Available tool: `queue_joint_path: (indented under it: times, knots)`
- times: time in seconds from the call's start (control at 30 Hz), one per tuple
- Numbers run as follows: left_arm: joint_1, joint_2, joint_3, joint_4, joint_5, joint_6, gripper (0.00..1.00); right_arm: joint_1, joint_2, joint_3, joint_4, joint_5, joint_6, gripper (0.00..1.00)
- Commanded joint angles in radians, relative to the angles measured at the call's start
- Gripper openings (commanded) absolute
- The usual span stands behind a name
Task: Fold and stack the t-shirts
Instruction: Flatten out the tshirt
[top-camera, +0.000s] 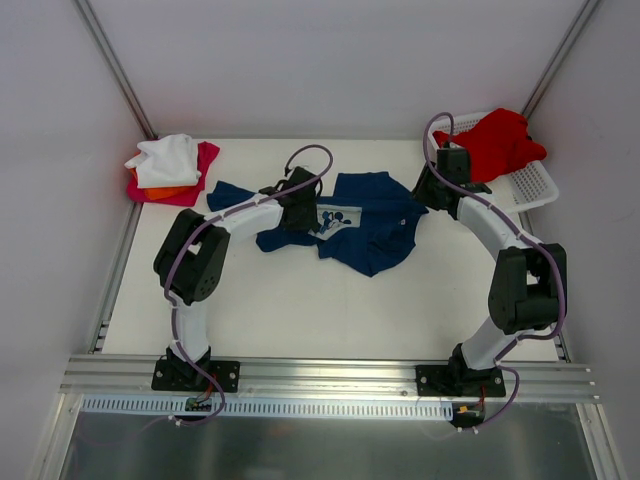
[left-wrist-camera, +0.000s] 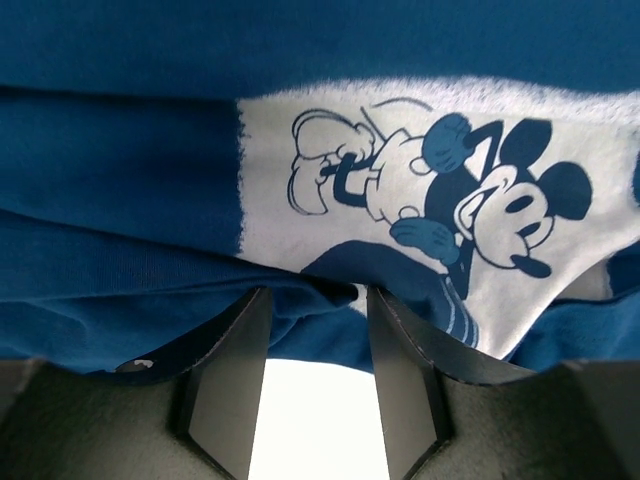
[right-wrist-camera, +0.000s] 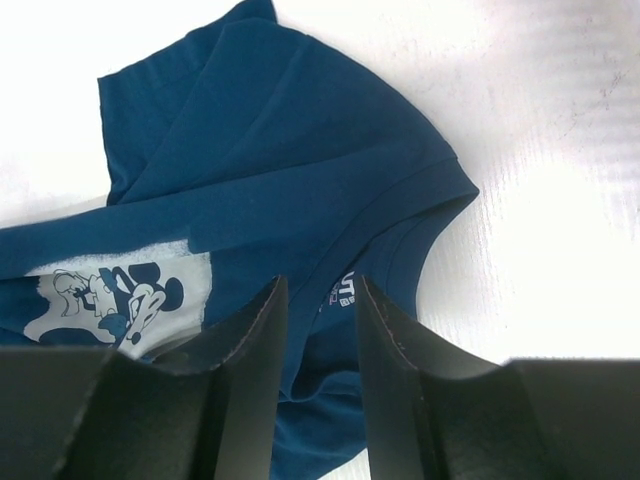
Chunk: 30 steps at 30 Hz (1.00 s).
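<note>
Now: left jaws open at the navy shirt, right jaws part open above it

I see the navy t-shirt (top-camera: 370, 225) rumpled mid-table, its long axis running left to right. My left gripper (left-wrist-camera: 312, 300) noses a fold just beside the white print (left-wrist-camera: 430, 200), jaws apart. My right gripper (right-wrist-camera: 320, 290) hovers above the collar end, also apart. Each arm is nearer its own end.

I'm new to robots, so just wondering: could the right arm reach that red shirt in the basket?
Probably yes. The red shirt lies atop the basket near the right gripper, uncovered, with nothing standing between them.
</note>
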Motion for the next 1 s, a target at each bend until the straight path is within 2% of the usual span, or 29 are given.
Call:
queue_joint_path:
  times: [0.0, 0.13, 0.2, 0.43, 0.47, 0.5, 0.6, 0.67, 0.8, 0.97]
  knots:
    - [-0.001, 0.018, 0.050, -0.019, -0.032, 0.030, 0.43, 0.008, -0.046, -0.011, 0.021, -0.008, -0.010, 0.36]
    - [-0.003, 0.046, 0.064, -0.020, -0.034, 0.033, 0.42, 0.008, -0.056, -0.015, 0.021, -0.008, -0.017, 0.36]
    - [-0.001, 0.052, 0.068, -0.023, -0.032, 0.035, 0.36, 0.008, -0.058, -0.017, 0.021, -0.006, -0.018, 0.36]
    - [-0.001, 0.055, 0.056, -0.025, -0.040, 0.035, 0.34, 0.008, -0.059, -0.018, 0.019, -0.006, -0.016, 0.36]
    - [-0.001, 0.054, 0.053, -0.026, -0.041, 0.032, 0.32, 0.008, -0.058, -0.018, 0.021, -0.006, -0.016, 0.36]
    - [-0.001, 0.052, 0.050, -0.026, -0.041, 0.032, 0.24, 0.008, -0.058, -0.018, 0.019, -0.008, -0.018, 0.36]
    - [-0.001, 0.032, 0.032, -0.029, -0.052, 0.032, 0.07, 0.006, -0.058, -0.017, 0.021, -0.008, -0.018, 0.36]
    - [-0.001, 0.005, 0.015, -0.031, -0.069, 0.033, 0.00, 0.008, -0.056, -0.017, 0.021, -0.006, -0.018, 0.35]
    - [-0.001, -0.082, -0.059, -0.046, -0.115, 0.032, 0.00, 0.006, -0.050, -0.023, 0.025, -0.006, -0.014, 0.36]
    - [-0.015, -0.328, -0.191, -0.075, -0.186, 0.007, 0.00, 0.006, -0.039, -0.029, 0.036, -0.008, -0.013, 0.35]
